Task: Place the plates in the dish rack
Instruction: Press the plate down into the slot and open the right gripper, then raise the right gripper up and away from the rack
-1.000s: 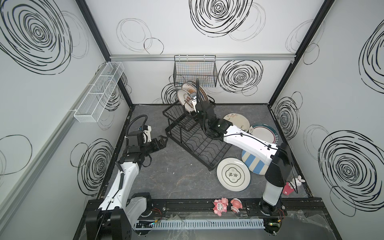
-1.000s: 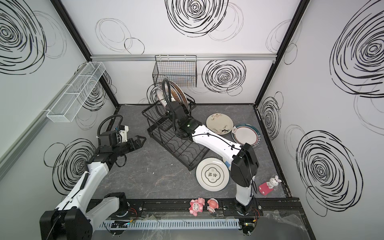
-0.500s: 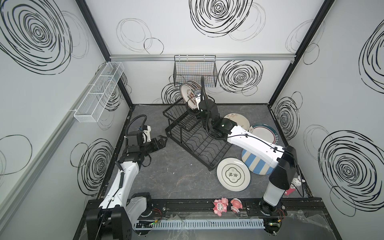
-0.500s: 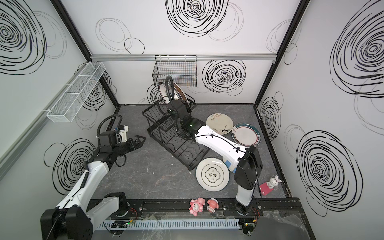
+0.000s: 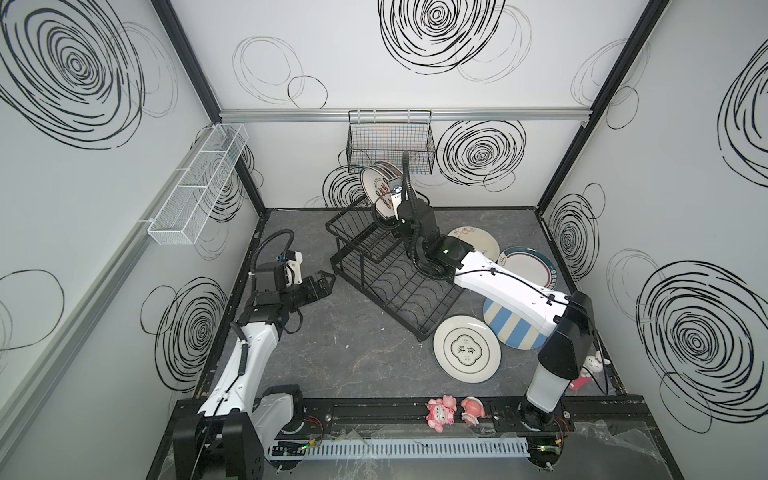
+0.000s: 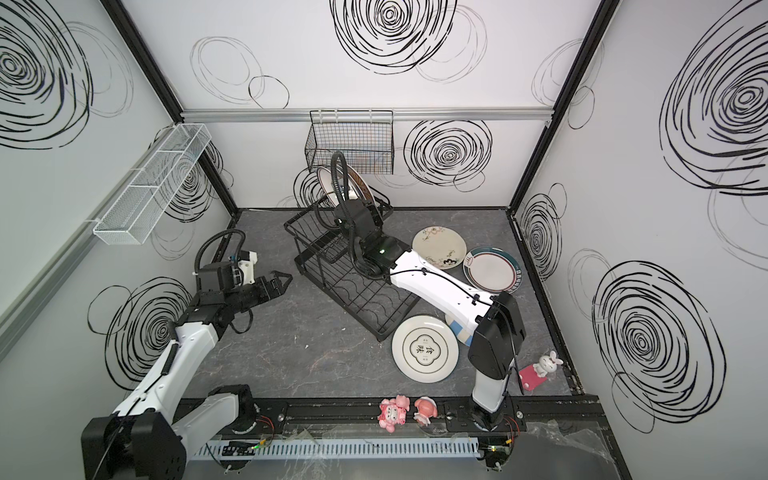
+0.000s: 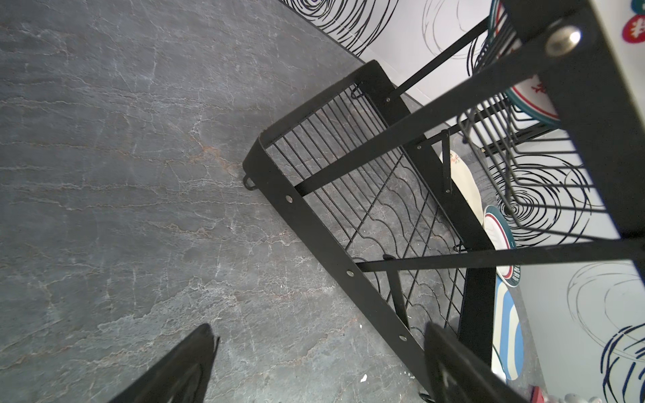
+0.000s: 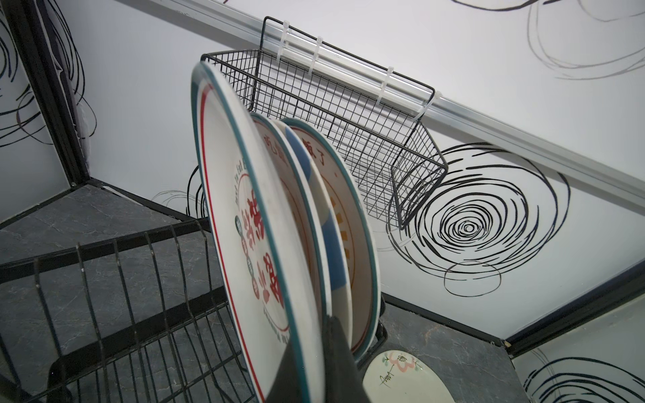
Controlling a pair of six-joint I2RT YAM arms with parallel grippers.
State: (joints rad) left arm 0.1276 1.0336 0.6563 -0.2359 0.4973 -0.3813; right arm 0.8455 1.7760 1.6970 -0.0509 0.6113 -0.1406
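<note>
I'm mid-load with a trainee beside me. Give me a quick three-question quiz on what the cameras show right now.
1. True or false: the left end effector is gripping a plate.
2. Which plate is the right end effector shut on at the dish rack? A) an orange-patterned plate B) the teal-rimmed plate C) a plain black plate
3. How many plates lie flat on the table?

Key: 1. False; it is open and empty. 2. B. 3. Four: the flowered plate, banded plate, striped plate and emblem plate.
</note>
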